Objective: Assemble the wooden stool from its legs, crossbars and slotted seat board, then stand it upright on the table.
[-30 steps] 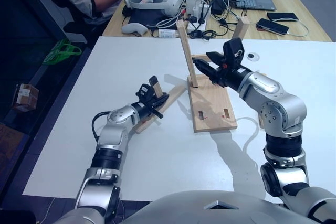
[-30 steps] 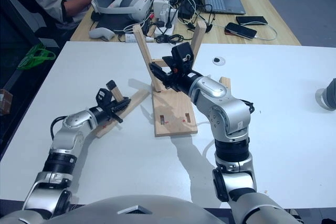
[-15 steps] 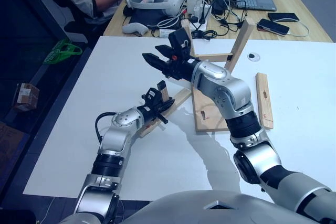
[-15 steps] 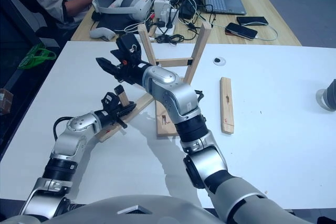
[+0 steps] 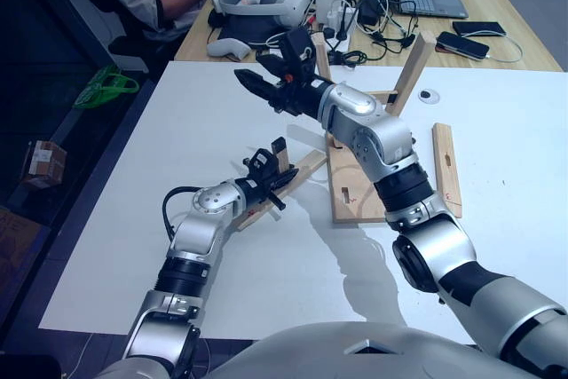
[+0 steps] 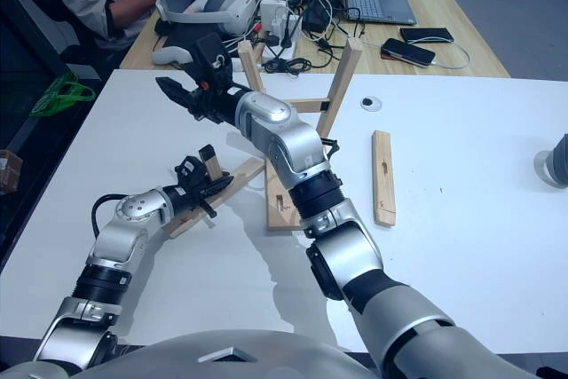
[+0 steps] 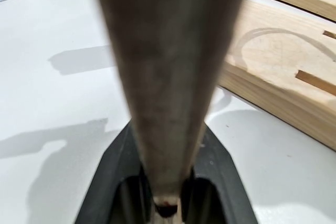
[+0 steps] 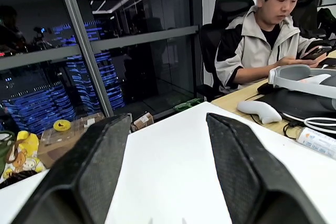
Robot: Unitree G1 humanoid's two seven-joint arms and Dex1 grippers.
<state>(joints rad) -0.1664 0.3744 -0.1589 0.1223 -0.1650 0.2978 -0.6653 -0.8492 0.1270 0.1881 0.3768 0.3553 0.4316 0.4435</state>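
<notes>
Swung farther left since a moment ago, my right hand (image 5: 250, 70) now hovers above the tabletop (image 5: 177, 130), well left of the seat board (image 5: 348, 201), with its fingers spread apart and nothing between them. My left hand (image 5: 273, 170) is clamped on a short crossbar standing up from a loose leg (image 5: 306, 164) lying just left of that board, which lies flat on the tabletop.

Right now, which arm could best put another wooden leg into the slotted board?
Probably left: left gripper is shut on a crossbar joined to a pale wooden leg beside the slotted seat board; right gripper hangs open, empty.
</notes>
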